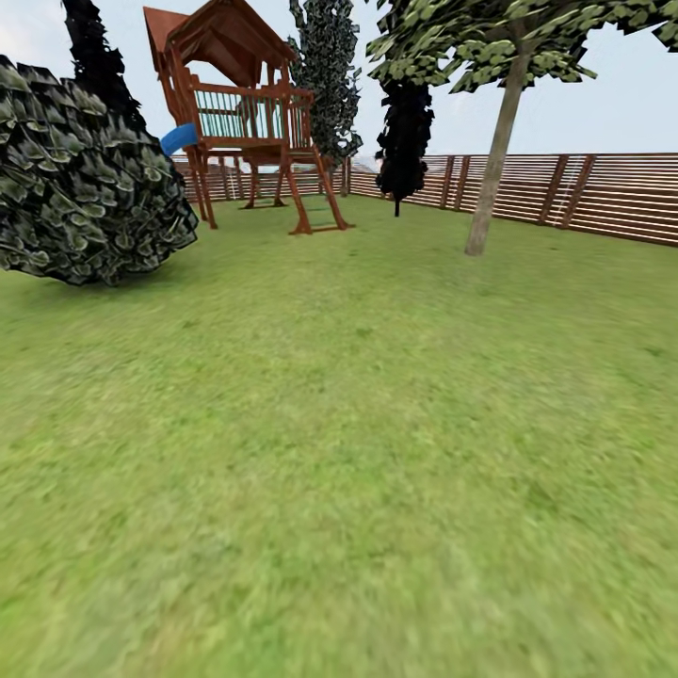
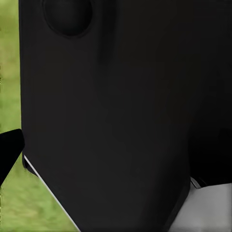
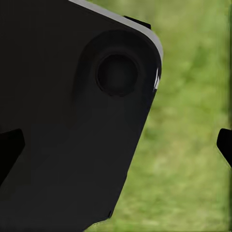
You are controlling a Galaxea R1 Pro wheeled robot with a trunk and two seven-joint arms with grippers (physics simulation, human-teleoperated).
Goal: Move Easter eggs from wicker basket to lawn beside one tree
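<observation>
Head view: flat green grass lawn (image 1: 358,452) runs to a brown horizontal-slat wooden fence (image 1: 603,193). A tree with smooth pale grey-beige trunk (image 1: 494,160) stands far right, near the fence. A wooden playset with blue slide (image 1: 240,113) stands left of centre. Both wrist views face black robot housing (image 2: 125,116) over grass; whether either gripper is released or clenched cannot be told

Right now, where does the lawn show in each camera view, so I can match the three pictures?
Head view: the lawn spreads from the near edge back to the wooden fence.
Left wrist view: a green strip beside the robot's black body panel.
Right wrist view: blurred grass past a black panel.
Shared landmark: the grass itself.
</observation>
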